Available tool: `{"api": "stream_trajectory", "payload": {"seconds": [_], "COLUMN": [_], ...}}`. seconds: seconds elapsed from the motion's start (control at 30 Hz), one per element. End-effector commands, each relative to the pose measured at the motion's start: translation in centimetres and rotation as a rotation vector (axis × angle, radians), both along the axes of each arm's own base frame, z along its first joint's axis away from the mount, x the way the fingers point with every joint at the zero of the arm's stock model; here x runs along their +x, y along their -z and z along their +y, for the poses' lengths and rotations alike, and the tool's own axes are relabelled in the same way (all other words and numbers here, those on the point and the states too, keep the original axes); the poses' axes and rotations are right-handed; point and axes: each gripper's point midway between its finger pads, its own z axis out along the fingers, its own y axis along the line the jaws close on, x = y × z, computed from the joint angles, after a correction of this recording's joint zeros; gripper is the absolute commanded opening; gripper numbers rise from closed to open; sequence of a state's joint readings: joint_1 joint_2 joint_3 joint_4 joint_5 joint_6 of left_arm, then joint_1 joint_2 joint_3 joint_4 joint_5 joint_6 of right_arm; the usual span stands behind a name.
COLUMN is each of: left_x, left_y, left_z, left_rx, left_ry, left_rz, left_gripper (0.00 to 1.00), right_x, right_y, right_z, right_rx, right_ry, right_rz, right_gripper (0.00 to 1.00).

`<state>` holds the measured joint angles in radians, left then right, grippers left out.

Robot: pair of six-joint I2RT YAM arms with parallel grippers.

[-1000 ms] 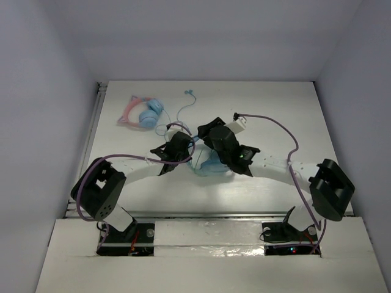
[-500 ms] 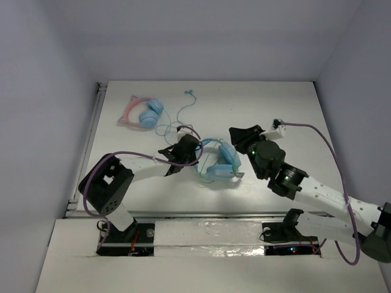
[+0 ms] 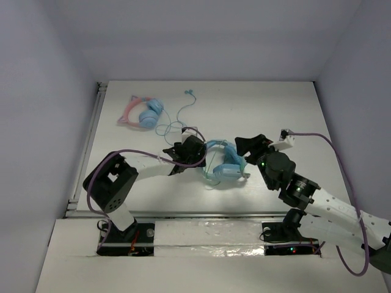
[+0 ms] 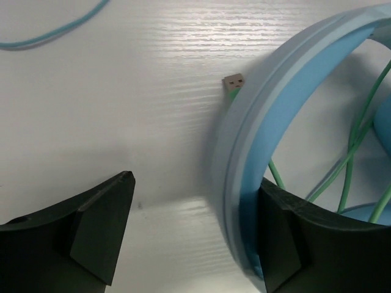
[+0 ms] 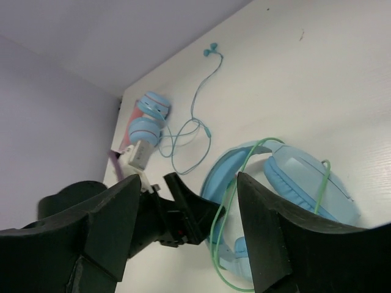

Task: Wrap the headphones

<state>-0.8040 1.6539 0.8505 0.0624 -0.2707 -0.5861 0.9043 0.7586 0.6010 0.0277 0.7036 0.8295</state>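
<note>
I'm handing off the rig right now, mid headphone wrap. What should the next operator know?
Left gripper: open, holding nothing, low over the table, one finger right beside the headband of the light-blue headphones.
Right gripper: open, empty, off to the right of the headphones.
Headphones lie mid-table between the grippers. The cat-ear headphones and earbuds sit apart, far left.
Done: the green cable loops across headband and cups.
Left: the plug end lies loose beside the headband; probably tuck it in and check for slack.

Headphones light blue, cable green; cat-ear headphones pink band, blue cups; table white.
</note>
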Motion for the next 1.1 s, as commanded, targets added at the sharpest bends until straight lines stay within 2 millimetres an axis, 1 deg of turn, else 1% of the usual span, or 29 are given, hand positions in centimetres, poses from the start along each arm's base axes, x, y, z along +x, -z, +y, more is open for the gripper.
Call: {"api": "stream_trajectory", "payload": {"seconds": [0.0, 0.03, 0.07, 0.13, 0.2, 0.23, 0.27, 0.3, 0.33, 0.4, 0.43, 0.47, 0.5, 0.6, 0.63, 0.7, 0.73, 0.77, 0.8, 0.83, 0.87, 0.9, 0.93, 1.03, 1.07], "left_x": [-0.2, -0.5, -0.6, -1.0, -1.4, -1.8, -1.9, -2.1, -2.4, -2.7, -3.1, -3.0, -3.0, -2.7, -2.6, -2.7, -3.0, -3.2, -3.5, -4.2, -4.6, -5.0, -5.2, -5.6, -5.6], "left_y": [-3.4, -4.1, -4.4, -5.5, -6.5, -7.7, -8.3, -8.9, -9.5, -10.0, -9.8, -10.2, -10.4, -13.3, -15.8, -18.8, -21.7, -23.1, -24.4, -26.8, -27.4, -28.6, -29.1, -29.7, -29.3], "left_z": [2.2, 3.0, 3.6, 4.7, 5.1, 5.1, 5.1, 5.1, 5.0, 4.9, 4.8, 4.7, 4.6, 4.4, 4.4, 4.4, 4.6, 4.7, 4.9, 5.2, 5.4, 6.2, 6.5, 7.3, 7.3], "left_rx": [0.058, 0.085, 0.107, 0.131, 0.118, 0.089, 0.075, 0.062, 0.047, 0.04, 0.046, 0.037, 0.028, -0.055, -0.12, -0.198, -0.272, -0.306, -0.34, -0.403, -0.421, -0.448, -0.458, -0.467, -0.461], "left_ry": [-0.02, -0.028, -0.034, -0.046, -0.042, -0.035, -0.033, -0.029, -0.016, 0.004, 0.021, 0.019, 0.018, -0.006, -0.014, -0.012, -0.008, 0.0, 0.007, 0.02, 0.033, 0.021, 0.015, 0.005, 0.006], "left_rz": [-0.059, -0.063, -0.063, -0.076, -0.085, -0.098, -0.104, -0.108, -0.107, -0.101, -0.082, -0.085, -0.088, -0.159, -0.224, -0.298, -0.369, -0.404, -0.435, -0.493, -0.512, -0.55, -0.564, -0.596, -0.592], "left_gripper": [0.71, 0.73, 0.77, 0.8, 0.85, 0.88, 0.99, 0.99, 0.99, 0.99, 0.99, 0.99, 0.99, 0.98, 0.97, 0.93, 0.93, 0.93, 0.94, 0.95, 0.97, 0.99, 0.99, 0.99, 0.99], "right_x": [0.0, 0.0, 0.0, 0.0, -0.1, -0.1, -0.2, -0.3, -0.4, -0.6, -0.8, -1.0, -1.1, -1.7, -1.9, -2.6, -2.9, -3.2, -3.9, -4.3, -4.8, -5.5, -6.0, -7.1, -7.3], "right_y": [-1.2, -1.4, -1.6, -2.1, -2.3, -2.9, -3.0, -3.1, -3.6, -4.2, -4.7, -5.2, -5.0, -6.4, -6.5, -7.6, -7.9, -8.3, -8.9, -9.2, -9.5, -9.8, -9.9, -10.3, -10.4], "right_z": [0.2, 0.3, 0.4, 0.3, 0.1, 0.0, -0.2, -0.3, -0.6, -0.9, -1.2, -1.2, -1.4, -2.0, -2.2, -3.2, -3.5, -3.9, -4.7, -5.1, -5.5, -6.5, -7.0, -8.6, -8.9], "right_rx": [-0.023, -0.027, -0.027, -0.033, -0.045, -0.046, -0.049, -0.059, -0.055, -0.047, -0.039, -0.031, -0.046, -0.03, -0.036, -0.033, -0.04, -0.04, -0.031, -0.031, -0.03, -0.014, -0.005, 0.052, 0.058], "right_ry": [-0.017, -0.024, -0.027, -0.03, -0.029, -0.028, -0.024, -0.024, -0.021, -0.02, -0.02, -0.025, -0.029, -0.034, -0.036, -0.034, -0.037, -0.041, -0.045, -0.05, -0.055, -0.053, -0.052, -0.043, -0.039], "right_rz": [-0.035, -0.041, -0.046, -0.059, -0.062, -0.071, -0.073, -0.071, -0.082, -0.093, -0.105, -0.115, -0.104, -0.125, -0.122, -0.14, -0.147, -0.152, -0.164, -0.17, -0.181, -0.188, -0.196, -0.228, -0.239], "right_gripper": [0.7, 0.71, 0.71, 0.72, 0.72, 0.74, 0.75, 0.77, 0.78, 0.8, 0.81, 0.82, 0.83, 0.83, 0.83, 0.82, 0.8, 0.8, 0.8, 0.81, 0.82, 0.93, 0.99, 1.0, 1.0]}}
